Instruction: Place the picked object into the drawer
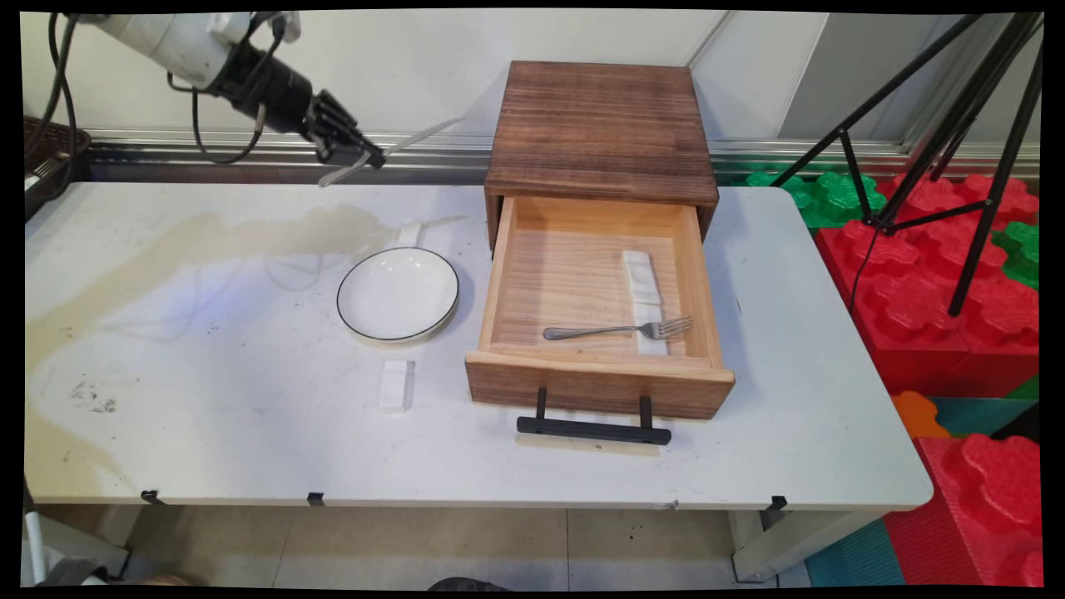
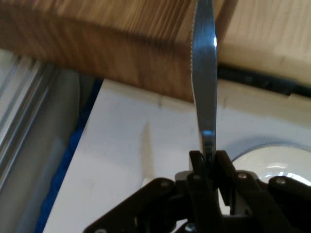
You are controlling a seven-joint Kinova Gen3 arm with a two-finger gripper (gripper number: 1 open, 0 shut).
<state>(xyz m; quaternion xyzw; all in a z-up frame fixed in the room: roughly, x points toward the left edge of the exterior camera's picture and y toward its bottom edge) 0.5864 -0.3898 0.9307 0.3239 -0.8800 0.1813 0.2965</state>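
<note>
**My arm, up close**

I'm looking at a white, rounded arm link [image 1: 162,37] that gives way to a black cylindrical wrist. Black cables [image 1: 62,79] loop loosely off it, one curling under the wrist. At the tip sits the black two-finger gripper [image 1: 359,154], all ribbed linkage bars. From the hand camera I see round pivot pins on those matte black links.

Legible text, labels, brands, numbers, signs: none in either view. The wooden drawer box [image 1: 601,133], white plate [image 1: 398,293], fork [image 1: 620,330], knife [image 2: 204,73] and table [image 1: 208,416] carry no readable marking. The foam blocks [image 1: 957,283] beside the table are likewise unlettered.
</note>
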